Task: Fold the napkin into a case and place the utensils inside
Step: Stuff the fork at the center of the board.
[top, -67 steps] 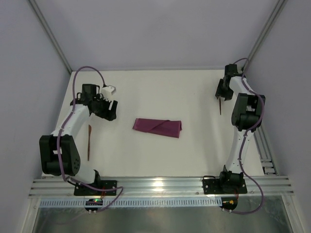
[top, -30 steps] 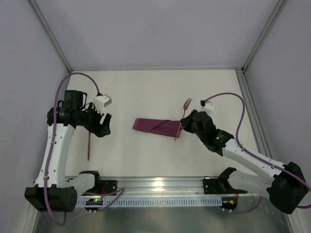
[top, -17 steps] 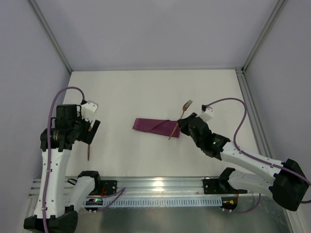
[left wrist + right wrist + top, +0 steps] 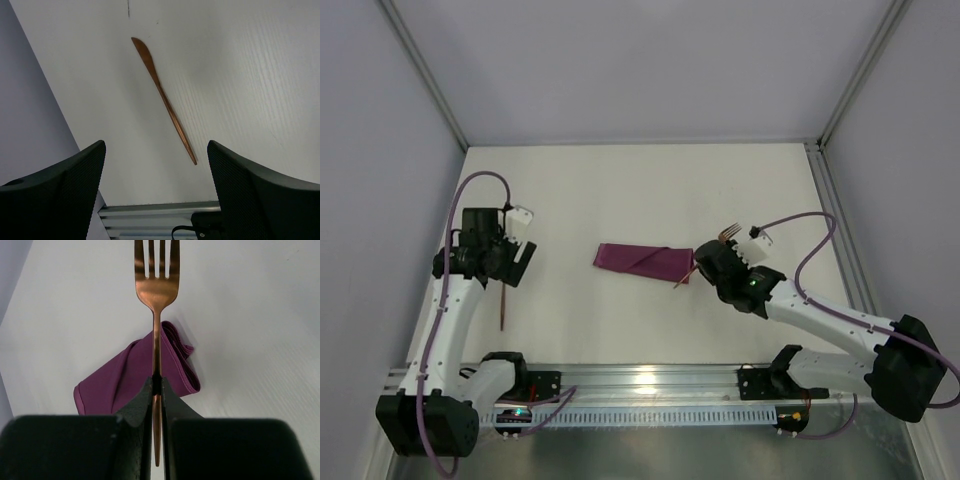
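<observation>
The napkin (image 4: 642,262) lies mid-table, folded into a narrow maroon-purple case (image 4: 125,382). My right gripper (image 4: 701,266) hovers at the case's right end, shut on a copper fork (image 4: 156,290) partway along the handle. The tines (image 4: 730,231) point away to the right, and the handle tip (image 4: 679,284) sits near the case's right edge. The other utensil, a slim copper knife (image 4: 165,100), lies flat near the table's left side (image 4: 502,305). My left gripper (image 4: 156,146) hangs above the knife, open wide and empty; both fingers (image 4: 65,185) stand clear of it.
An aluminium rail (image 4: 650,380) runs along the near table edge, and it also shows just below the knife (image 4: 160,210). Grey enclosure walls (image 4: 30,100) close in on the left, back and right. Purple cables loop off both arms.
My left arm swung back over the knife and its jaws opened fully. My right gripper closed on the fork and turned it so the tines swung right and the handle dropped toward the case's right end.
</observation>
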Tool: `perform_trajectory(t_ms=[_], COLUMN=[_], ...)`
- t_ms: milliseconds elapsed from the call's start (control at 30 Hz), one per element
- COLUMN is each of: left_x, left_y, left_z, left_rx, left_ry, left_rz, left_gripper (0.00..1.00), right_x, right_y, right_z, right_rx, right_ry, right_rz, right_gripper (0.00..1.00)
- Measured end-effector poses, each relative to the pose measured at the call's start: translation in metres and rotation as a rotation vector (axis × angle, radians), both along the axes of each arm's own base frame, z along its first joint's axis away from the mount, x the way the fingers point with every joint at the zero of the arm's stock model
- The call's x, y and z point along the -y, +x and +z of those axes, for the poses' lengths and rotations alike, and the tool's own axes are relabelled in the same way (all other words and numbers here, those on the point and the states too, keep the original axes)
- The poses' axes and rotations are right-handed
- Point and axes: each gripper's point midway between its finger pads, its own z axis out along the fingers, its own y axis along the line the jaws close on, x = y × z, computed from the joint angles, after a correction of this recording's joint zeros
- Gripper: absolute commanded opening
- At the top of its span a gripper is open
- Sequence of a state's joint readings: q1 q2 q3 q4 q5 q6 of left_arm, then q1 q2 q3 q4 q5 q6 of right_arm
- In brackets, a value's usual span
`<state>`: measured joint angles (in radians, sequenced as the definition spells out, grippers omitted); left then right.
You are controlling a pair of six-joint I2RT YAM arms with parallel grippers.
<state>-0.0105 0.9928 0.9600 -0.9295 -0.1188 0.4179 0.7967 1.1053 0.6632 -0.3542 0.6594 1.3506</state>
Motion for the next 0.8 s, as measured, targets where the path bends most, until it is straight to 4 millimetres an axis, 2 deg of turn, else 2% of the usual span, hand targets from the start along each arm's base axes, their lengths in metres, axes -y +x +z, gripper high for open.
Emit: perform_trajectory(t_ms=[200, 433, 533, 700, 800], left_x=[0.013, 0.009, 0.012, 0.029, 0.047], left_y=[0.015, 0.029, 0.036, 0.05, 0.055], left_z=[-0.01, -0.04, -0.04, -0.035, -0.039], left_rx=[-0.014, -0.076, -0.058, -0.005, -0.009], left_ry=[-0.071, -0.05, -0.062, -0.116, -0.169], left_rz=[-0.017, -0.008, -0.016, -0.074, -0.135], left_gripper=[0.79, 0.77, 0.77, 0.76, 0.73], right_x=[0.001, 0.005, 0.005, -0.004, -0.009], right_y=[0.002, -0.003, 0.002, 0.018, 0.023], right_z=[0.001, -0.01, -0.007, 0.011, 0.01], right_rx=[-0.063, -0.142, -0.164, -0.162, -0.175], right_ry=[0.034, 0.07, 0.058, 0.074, 0.083], right_rz=[-0.106, -0.22, -0.278, -0.357, -0.392], right_gripper=[0.04, 0.04, 0.04, 0.04, 0.04])
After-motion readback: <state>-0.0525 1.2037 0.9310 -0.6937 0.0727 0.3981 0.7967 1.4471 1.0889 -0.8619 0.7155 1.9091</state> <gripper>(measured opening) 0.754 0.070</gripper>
